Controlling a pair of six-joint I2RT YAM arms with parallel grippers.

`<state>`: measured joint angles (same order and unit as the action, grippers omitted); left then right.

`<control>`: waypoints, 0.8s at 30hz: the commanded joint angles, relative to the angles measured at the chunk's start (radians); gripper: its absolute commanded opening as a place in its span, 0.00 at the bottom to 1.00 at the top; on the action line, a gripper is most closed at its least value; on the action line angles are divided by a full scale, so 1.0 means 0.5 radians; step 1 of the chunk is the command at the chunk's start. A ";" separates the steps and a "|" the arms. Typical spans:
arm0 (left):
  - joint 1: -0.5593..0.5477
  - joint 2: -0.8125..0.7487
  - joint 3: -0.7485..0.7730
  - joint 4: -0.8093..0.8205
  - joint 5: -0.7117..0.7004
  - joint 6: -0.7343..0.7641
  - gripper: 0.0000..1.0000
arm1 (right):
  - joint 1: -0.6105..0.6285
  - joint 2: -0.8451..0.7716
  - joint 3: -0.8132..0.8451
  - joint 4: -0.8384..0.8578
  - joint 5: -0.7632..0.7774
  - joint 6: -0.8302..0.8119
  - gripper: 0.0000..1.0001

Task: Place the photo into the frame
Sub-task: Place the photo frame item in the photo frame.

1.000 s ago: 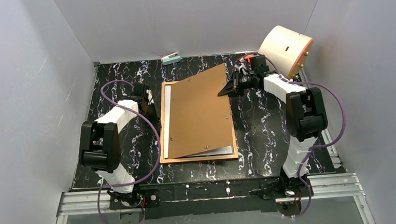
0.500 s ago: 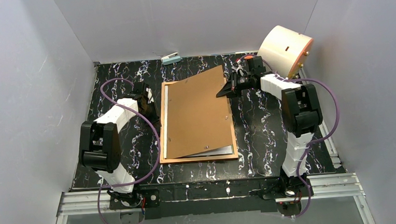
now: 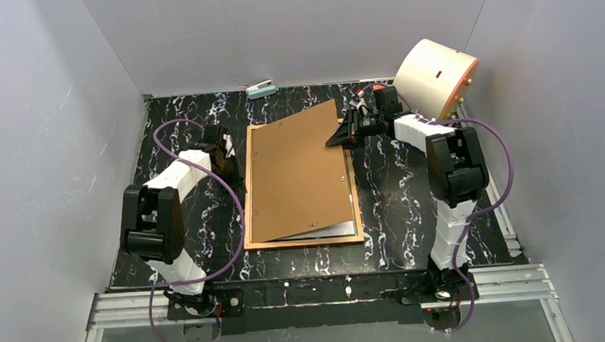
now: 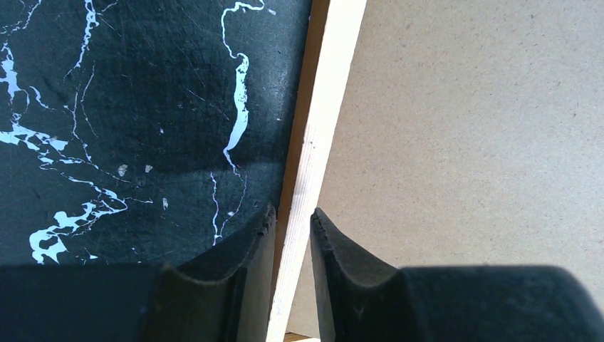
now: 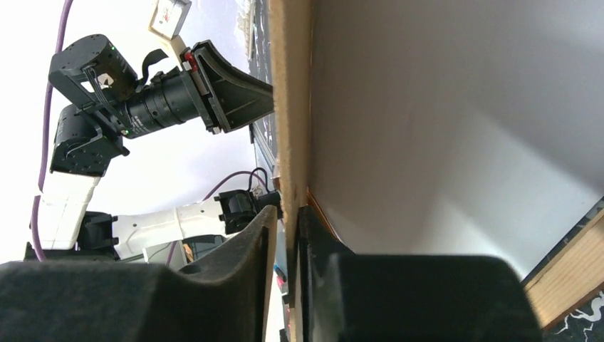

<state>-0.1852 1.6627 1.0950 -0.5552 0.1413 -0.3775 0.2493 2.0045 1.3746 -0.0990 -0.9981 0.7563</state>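
The orange-brown frame (image 3: 304, 241) lies flat mid-table. The plain brown backing board (image 3: 299, 171) rests on it, slightly askew, its far right corner raised. The photo shows only as white reverse, a strip under the board's near edge (image 3: 331, 230) and a pale surface below the board in the right wrist view (image 5: 463, 107). My right gripper (image 3: 343, 133) is partly open at the board's far right edge (image 5: 292, 85), fingers astride it (image 5: 287, 211). My left gripper (image 3: 231, 155) is shut on the frame's left rail (image 4: 324, 107), fingers either side (image 4: 292, 214).
A cream cylinder (image 3: 436, 75) leans at the back right corner, close behind my right arm. A small pale blue item (image 3: 262, 88) lies at the back edge. Grey walls close in the black marbled table (image 3: 396, 189) on three sides.
My right gripper has moved slightly left with the board's corner. The board has swung to the left over the frame, covering the white strip along its left side. The left arm has not moved.
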 commanded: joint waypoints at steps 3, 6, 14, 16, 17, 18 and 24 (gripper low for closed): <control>0.011 -0.070 0.020 -0.053 -0.005 0.021 0.25 | 0.010 -0.014 -0.014 0.134 -0.055 0.027 0.39; 0.010 -0.069 0.016 -0.055 -0.014 0.025 0.26 | 0.010 -0.065 -0.050 0.143 0.026 -0.006 0.48; 0.009 -0.068 -0.010 -0.035 -0.019 0.025 0.28 | 0.020 -0.151 -0.099 -0.086 0.263 -0.224 0.64; 0.008 -0.069 -0.017 -0.033 -0.019 0.025 0.29 | 0.030 -0.164 -0.119 -0.159 0.327 -0.280 0.66; 0.008 -0.072 -0.019 -0.030 -0.020 0.025 0.29 | 0.038 -0.184 -0.138 -0.183 0.356 -0.296 0.66; 0.009 -0.075 -0.021 -0.030 -0.019 0.025 0.29 | 0.044 -0.205 -0.163 -0.197 0.379 -0.307 0.67; 0.009 -0.073 -0.029 -0.016 -0.008 0.022 0.29 | 0.080 -0.227 -0.223 -0.251 0.451 -0.359 0.67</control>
<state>-0.1852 1.6611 1.0882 -0.5529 0.1390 -0.3771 0.2699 1.9369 1.2587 -0.1875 -0.7868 0.6193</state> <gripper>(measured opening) 0.293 0.669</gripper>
